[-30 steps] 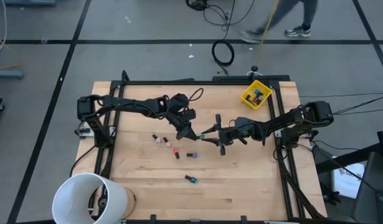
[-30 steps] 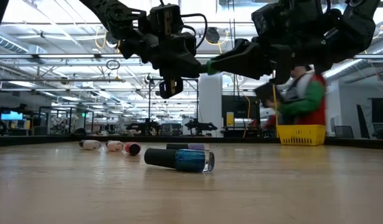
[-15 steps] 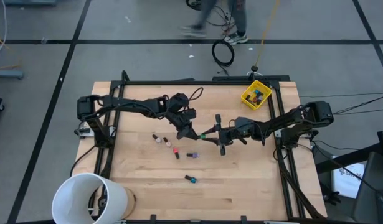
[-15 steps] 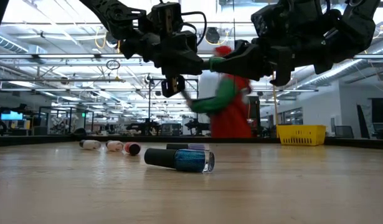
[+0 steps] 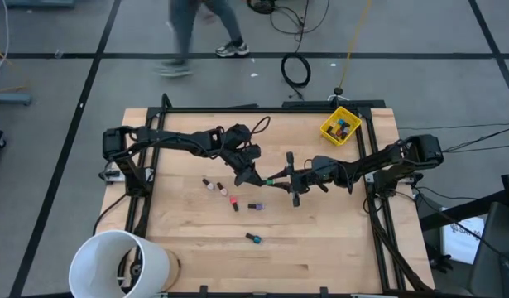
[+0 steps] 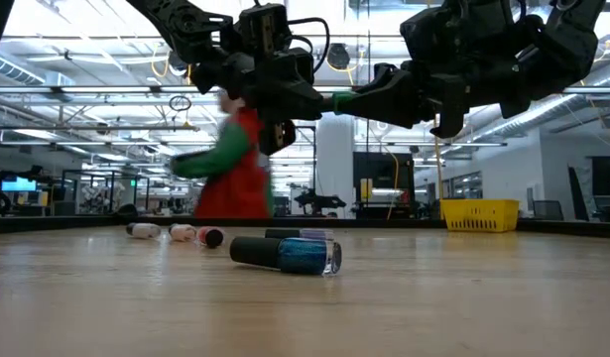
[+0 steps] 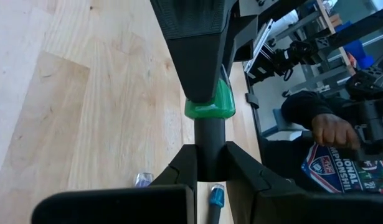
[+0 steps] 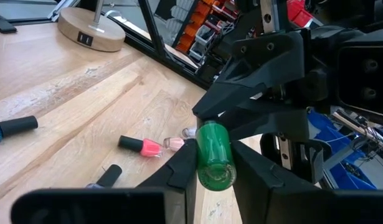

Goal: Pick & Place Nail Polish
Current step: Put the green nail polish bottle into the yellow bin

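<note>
Mid-air handover | left claw (image 7: 210,163) clamps green bottle's (image 7: 210,107) cap | right claw (image 8: 213,163) pinches its body | axis runs claw-to-claw above worktop (image 5: 320,240)

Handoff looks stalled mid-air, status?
Left gripper shut on green bottle's dark cap; right gripper pinching its green body. Both raised over table centre. Other bottles lie below. Nothing between.

My top camera looks straight down on the whole table (image 5: 320,248). The low one sits at the tabletop, facing level across it into the room. Each wrist camera peers close along its own fingers at one green bottle (image 7: 208,107), seen from opposite ends. All views share the table's middle.
</note>
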Robot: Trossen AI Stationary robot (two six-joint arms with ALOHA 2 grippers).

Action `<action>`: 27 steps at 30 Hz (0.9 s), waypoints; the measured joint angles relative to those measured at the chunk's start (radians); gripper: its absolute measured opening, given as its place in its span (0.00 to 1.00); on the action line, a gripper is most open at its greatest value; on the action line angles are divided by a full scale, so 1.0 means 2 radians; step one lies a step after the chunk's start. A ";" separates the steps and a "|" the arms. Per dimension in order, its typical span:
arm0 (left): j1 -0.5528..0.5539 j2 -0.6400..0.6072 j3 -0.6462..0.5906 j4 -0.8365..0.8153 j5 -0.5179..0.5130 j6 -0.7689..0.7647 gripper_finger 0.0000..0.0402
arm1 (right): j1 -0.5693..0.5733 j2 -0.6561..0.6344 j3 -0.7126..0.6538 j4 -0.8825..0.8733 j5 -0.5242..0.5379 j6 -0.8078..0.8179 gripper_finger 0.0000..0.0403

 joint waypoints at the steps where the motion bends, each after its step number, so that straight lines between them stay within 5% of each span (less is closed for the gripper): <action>1: 0.000 0.000 0.000 0.000 0.000 0.001 0.10 | 0.000 0.000 0.000 0.000 0.000 0.002 0.16; 10: 0.001 0.000 0.000 0.009 -0.002 0.012 0.37 | 0.000 0.000 0.000 -0.003 -0.001 0.015 0.16; 18: 0.037 -0.018 0.000 0.006 -0.029 0.010 0.48 | 0.000 -0.001 -0.001 -0.019 -0.001 0.039 0.16; 27: 0.068 -0.093 0.000 -0.048 -0.174 0.128 0.49 | -0.023 -0.061 -0.001 -0.096 -0.001 0.132 0.16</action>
